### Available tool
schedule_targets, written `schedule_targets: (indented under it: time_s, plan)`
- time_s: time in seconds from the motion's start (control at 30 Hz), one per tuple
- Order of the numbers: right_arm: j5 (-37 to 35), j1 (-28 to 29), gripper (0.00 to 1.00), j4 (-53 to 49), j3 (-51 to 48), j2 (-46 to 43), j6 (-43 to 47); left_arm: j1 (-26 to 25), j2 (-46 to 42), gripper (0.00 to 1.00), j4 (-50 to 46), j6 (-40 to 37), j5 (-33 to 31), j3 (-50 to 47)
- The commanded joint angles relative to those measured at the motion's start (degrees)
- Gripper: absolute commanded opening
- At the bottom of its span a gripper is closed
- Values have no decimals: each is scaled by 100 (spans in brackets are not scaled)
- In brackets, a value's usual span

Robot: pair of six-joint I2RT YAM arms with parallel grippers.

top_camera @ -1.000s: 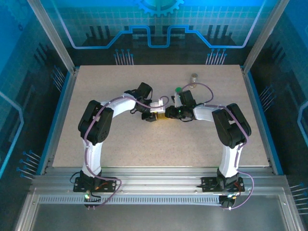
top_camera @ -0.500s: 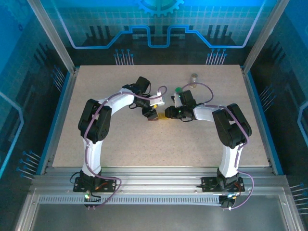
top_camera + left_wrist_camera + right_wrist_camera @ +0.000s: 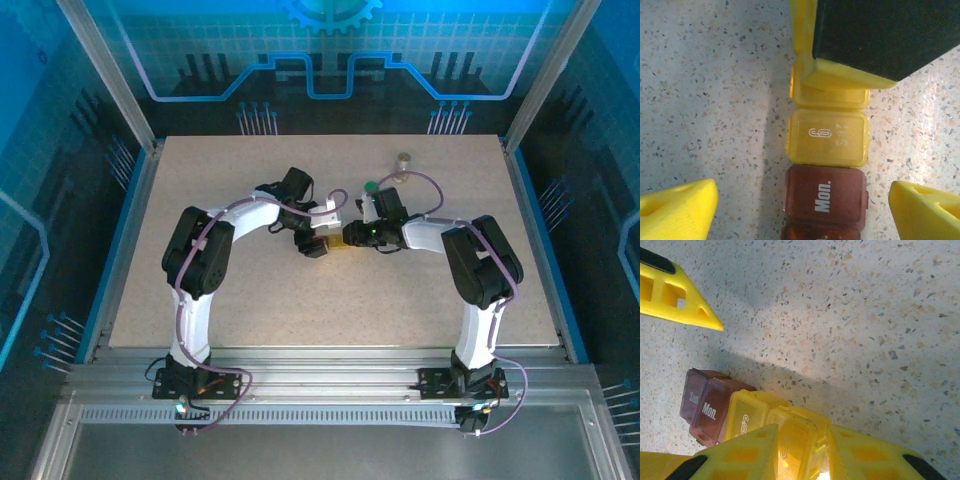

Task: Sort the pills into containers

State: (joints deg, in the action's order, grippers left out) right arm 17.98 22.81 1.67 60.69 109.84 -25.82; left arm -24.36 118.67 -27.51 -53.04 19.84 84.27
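A short row of containers lies on the speckled table [image 3: 705, 90], lids shut, so the pills are hidden. My left gripper [image 3: 802, 202] is open, its yellow fingertips [image 3: 680, 210] standing wide on either side of the red-brown "Mon." container [image 3: 826, 192]. Beyond it sits a yellow container [image 3: 827, 137] marked 6. My right gripper [image 3: 801, 436] is shut on the end yellow container [image 3: 797, 432]. Beside that container are the 6 container [image 3: 742, 417] and the red-brown ones [image 3: 707, 407]. From above, the left gripper [image 3: 322, 238] and right gripper [image 3: 352, 234] meet over the row [image 3: 337, 246].
A green-capped item [image 3: 371, 186] and a small clear vial [image 3: 404, 160] stand behind the right gripper. Aluminium rails [image 3: 135, 200] edge the table on the near side. A left gripper finger [image 3: 675, 295] crosses the top left of the right wrist view.
My left gripper has gone from part open to wide open and has shifted slightly by the containers. The right gripper has stayed put, still clamped on the yellow container.
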Motion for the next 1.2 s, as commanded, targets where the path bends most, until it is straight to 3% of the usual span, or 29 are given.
schedule_targets:
  time_s: [0.0,0.47,1.17]
  plan:
    - [-277,-22,30,-563,-122,11,117,-60,-91,88,225,-37,-164,52]
    - [-243,-22,30,-614,-110,64,191,6,-265,87,858,541,-321,-23]
    - [-268,-11,29,-906,101,100,340,284,132,87,1057,631,-539,328]
